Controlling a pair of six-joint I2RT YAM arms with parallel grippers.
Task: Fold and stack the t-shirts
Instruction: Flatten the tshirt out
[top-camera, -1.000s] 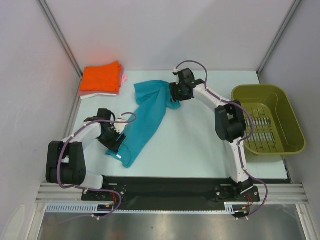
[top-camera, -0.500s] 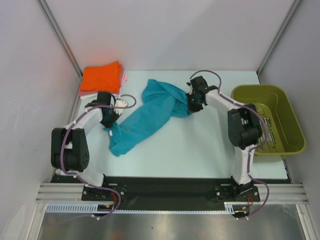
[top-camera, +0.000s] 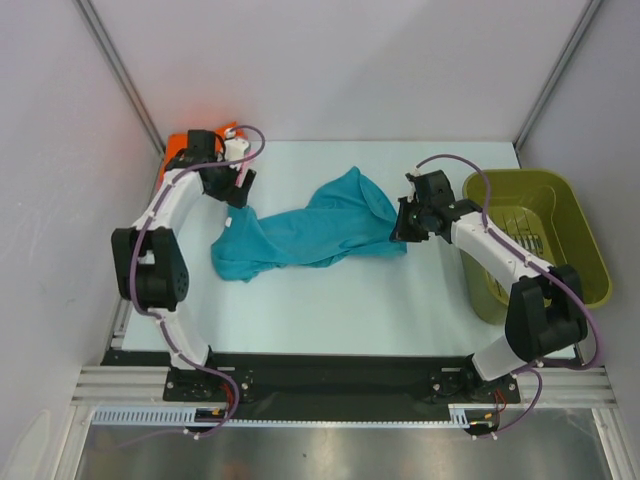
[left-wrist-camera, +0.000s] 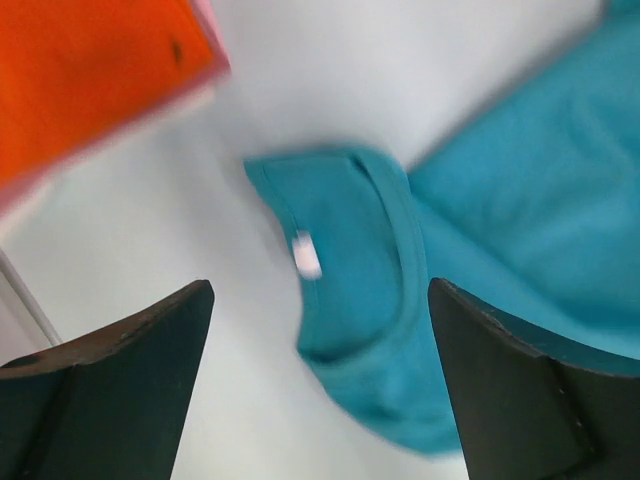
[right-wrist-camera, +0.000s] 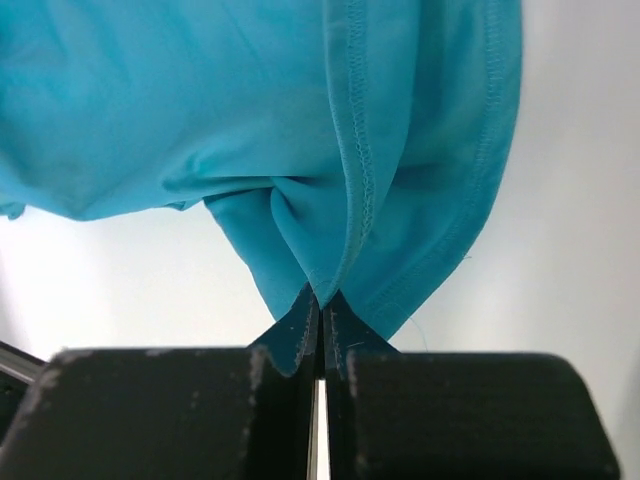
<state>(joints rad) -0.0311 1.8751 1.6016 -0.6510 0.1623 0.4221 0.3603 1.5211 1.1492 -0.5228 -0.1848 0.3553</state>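
The teal t-shirt (top-camera: 320, 230) lies crumpled and stretched across the middle of the table. Its collar with a white label (left-wrist-camera: 307, 255) is at the left end. My right gripper (top-camera: 398, 228) is shut on the shirt's hem (right-wrist-camera: 345, 200) at the right end, and the cloth bunches at the closed jaws (right-wrist-camera: 322, 305). My left gripper (top-camera: 238, 192) hovers open above the collar end with nothing between its fingers (left-wrist-camera: 120, 390). A folded orange t-shirt (left-wrist-camera: 90, 80) with a pink edge (left-wrist-camera: 216, 50) under it sits at the back left, partly hidden behind the left arm in the top view.
An olive-green plastic basket (top-camera: 585, 250) stands at the right edge of the table, just beyond the right arm. White walls with metal frame posts close in the back and both sides.
The left gripper let go of the teal shirt's collar end and moved back toward the orange stack. The right gripper closed on the shirt and dragged it rightward toward the basket.
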